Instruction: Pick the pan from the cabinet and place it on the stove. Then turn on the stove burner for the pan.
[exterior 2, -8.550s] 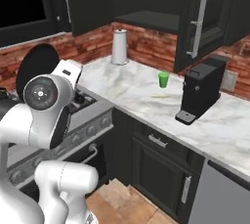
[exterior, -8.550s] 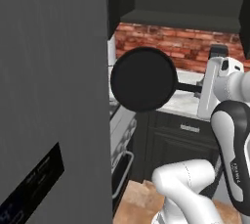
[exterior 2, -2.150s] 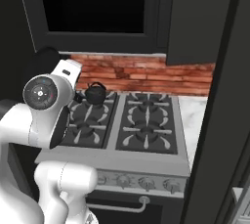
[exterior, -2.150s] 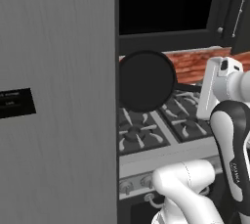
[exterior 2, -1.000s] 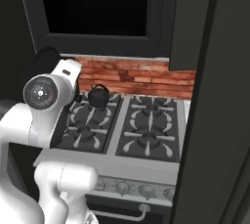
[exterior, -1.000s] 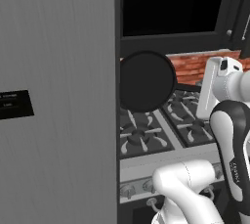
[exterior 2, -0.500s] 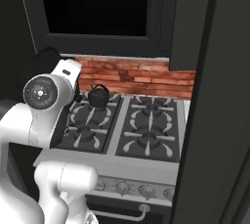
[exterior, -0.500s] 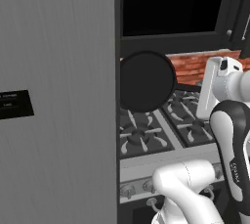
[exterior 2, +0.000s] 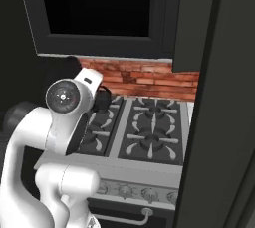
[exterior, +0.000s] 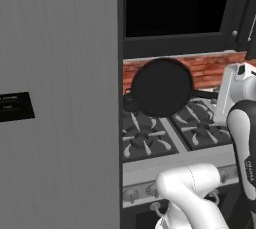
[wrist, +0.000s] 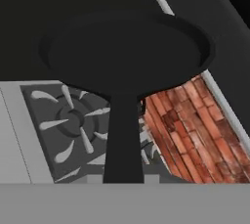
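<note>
pan (exterior: 161, 87) hangs in the air over the stove (exterior: 165, 133), tipped up on edge so that in my left base view i look at its round black cooking face. its long thin handle (exterior: 205, 93) runs off to the right toward my white wrist. in the hand view the pan (wrist: 124, 52) lies straight ahead of the camera, the handle (wrist: 123, 140) coming back down to the bottom of the frame. i read the claw as clamped narrow on that handle, though the fingertips themselves are hidden under it.

below the pan sit the black cast-iron grates (exterior 2: 149, 127) of the burners, and the row of round knobs (exterior 2: 142, 193) runs along the steel front. a small black kettle (exterior 2: 101, 100) stands on a rear burner on the left side of the range, just behind my arm in the right base view; in the left base view it (exterior: 131, 102) peeks out at the lower left edge of the pan, so the two are close in that line of sight and i cannot tell how far apart they are.

a red brick backsplash (exterior 2: 144, 82) runs behind the range, with a dark opening (exterior 2: 97, 3) above it. a tall grey panel (exterior: 60, 98) with a small black label (exterior: 15, 107) blocks the left of my left base view, and a dark panel (exterior 2: 219, 102) blocks the right of my right base view.
</note>
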